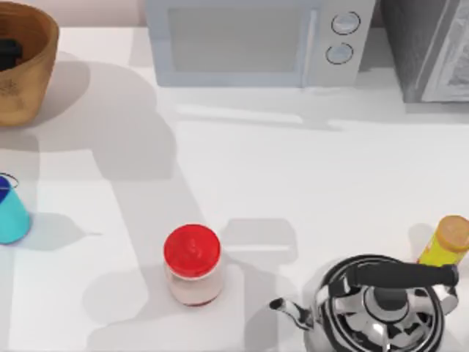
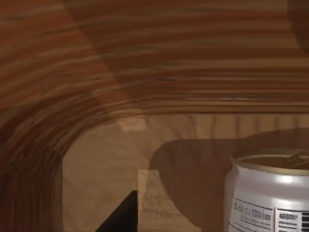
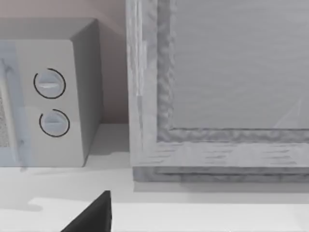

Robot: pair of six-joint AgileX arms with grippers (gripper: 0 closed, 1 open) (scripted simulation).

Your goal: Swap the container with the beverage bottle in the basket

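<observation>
The basket [image 1: 26,66] sits at the far left corner of the table, and the left wrist view looks straight down into it: ribbed brown walls curve round a flat wooden floor, and a silver can [image 2: 268,193] with a pull-tab top stands upright on that floor near the wall. This can appears to be the drink meant to come out, though it looks more like a tin than a bottle. Its label carries small grey print and what may be a barcode, none of it readable. A dark wedge [image 2: 120,215] at the edge of that view is probably part of the left gripper; how its jaws stand I cannot tell. The cup [image 1: 11,213] lies tilted at the table's left edge, well apart from the basket and in front of it, likely waiting to go in once the can is lifted. The right arm seems parked, its camera facing the microwave [image 3: 48,96] and a grey cabinet [image 3: 217,96]; its jaws cannot be judged either. The two microwave dials bear no legible marks.
</observation>
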